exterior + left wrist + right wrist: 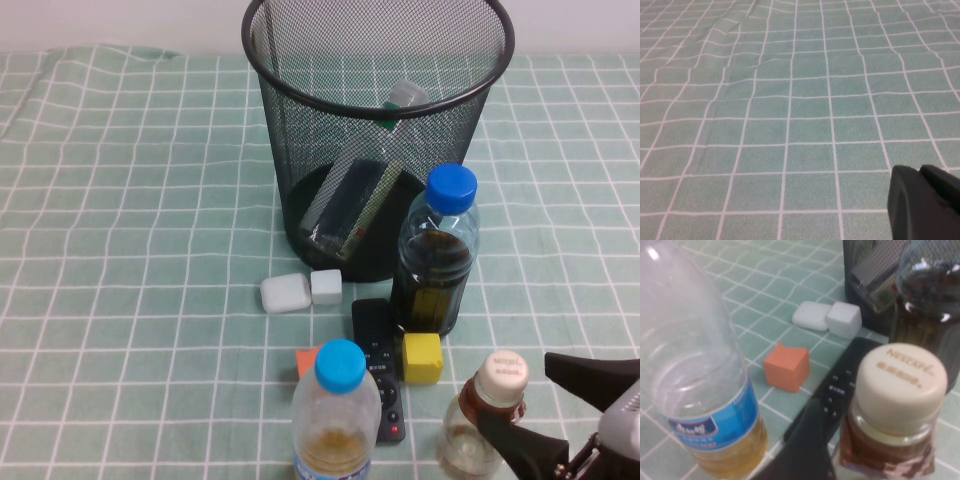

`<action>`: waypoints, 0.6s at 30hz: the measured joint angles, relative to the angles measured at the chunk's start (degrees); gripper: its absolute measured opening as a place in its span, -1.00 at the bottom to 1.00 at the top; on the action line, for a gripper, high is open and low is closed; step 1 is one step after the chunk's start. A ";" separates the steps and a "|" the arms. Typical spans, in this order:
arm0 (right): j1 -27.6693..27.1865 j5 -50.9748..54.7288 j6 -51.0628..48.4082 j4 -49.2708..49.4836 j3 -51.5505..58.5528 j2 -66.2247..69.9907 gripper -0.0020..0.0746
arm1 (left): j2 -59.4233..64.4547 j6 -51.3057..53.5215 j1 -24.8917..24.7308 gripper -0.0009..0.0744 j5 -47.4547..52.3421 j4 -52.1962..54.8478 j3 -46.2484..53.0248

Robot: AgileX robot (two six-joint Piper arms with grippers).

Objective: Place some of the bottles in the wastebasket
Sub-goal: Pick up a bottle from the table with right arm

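Observation:
The black wire-mesh wastebasket [300, 150] stands at the back middle. The taller bottle lies inside it; its white cap [405, 95] and a bit of green label show through the mesh. The small squat bottle [488, 425] with cream cap stands at the front right, also in the right wrist view [897, 405]. My right gripper [515, 388] is open with one finger on each side of that bottle; one finger [802, 450] shows beside it, and contact is not visible. My left gripper [927, 202] is out of the high view, shut, over bare cloth.
A blue-capped bottle of dark liquid [437, 255] stands in front of the bin. A clear blue-capped bottle [335, 415] stands at the front. Between them lie a black remote [378, 365], a yellow cube [422, 357], an orange cube [306, 360] and two white blocks [285, 293].

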 joint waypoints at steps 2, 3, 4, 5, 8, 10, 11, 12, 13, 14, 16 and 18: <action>0.00 -0.50 0.09 0.00 0.00 1.36 0.72 | 0.00 0.00 0.00 -0.99 0.00 0.00 0.00; 0.00 -0.98 0.09 -0.11 -0.10 2.09 0.72 | 0.00 0.00 0.00 -0.99 0.00 0.00 0.00; 0.00 -1.57 0.09 -0.36 -0.09 2.73 0.72 | 0.00 0.00 0.00 -0.99 0.00 0.00 0.00; 0.00 -2.11 0.22 -0.75 -0.09 3.23 0.72 | 0.00 0.00 0.00 -0.99 0.00 0.00 0.00; 0.00 -4.83 0.22 -1.01 -0.35 4.54 0.73 | 0.00 0.00 0.00 -0.99 0.00 0.00 0.00; 0.00 -6.25 0.22 -1.42 -0.47 5.16 0.73 | 0.00 0.00 0.00 -0.99 0.00 0.00 0.00; 0.00 -6.68 0.22 -1.64 -0.47 5.65 0.73 | 0.00 0.00 0.00 -0.99 0.00 0.00 0.00; 0.00 -7.09 0.22 -2.05 -0.47 6.18 0.73 | 0.00 0.00 0.00 -0.99 0.00 0.00 0.00; 0.00 -7.52 0.34 -2.52 -0.47 6.81 0.73 | 0.00 0.00 0.00 -0.99 0.00 0.00 0.00; 0.00 -7.78 0.64 -2.99 -0.47 7.31 0.73 | 0.00 0.00 0.00 -0.99 0.00 0.00 0.00; 0.00 -8.48 1.67 -4.16 -0.47 8.59 0.73 | 0.00 0.00 0.00 -0.99 0.00 0.00 0.00; 0.00 -9.31 3.36 -5.44 -0.47 9.80 0.73 | 0.00 0.00 0.00 -0.99 0.00 0.00 0.00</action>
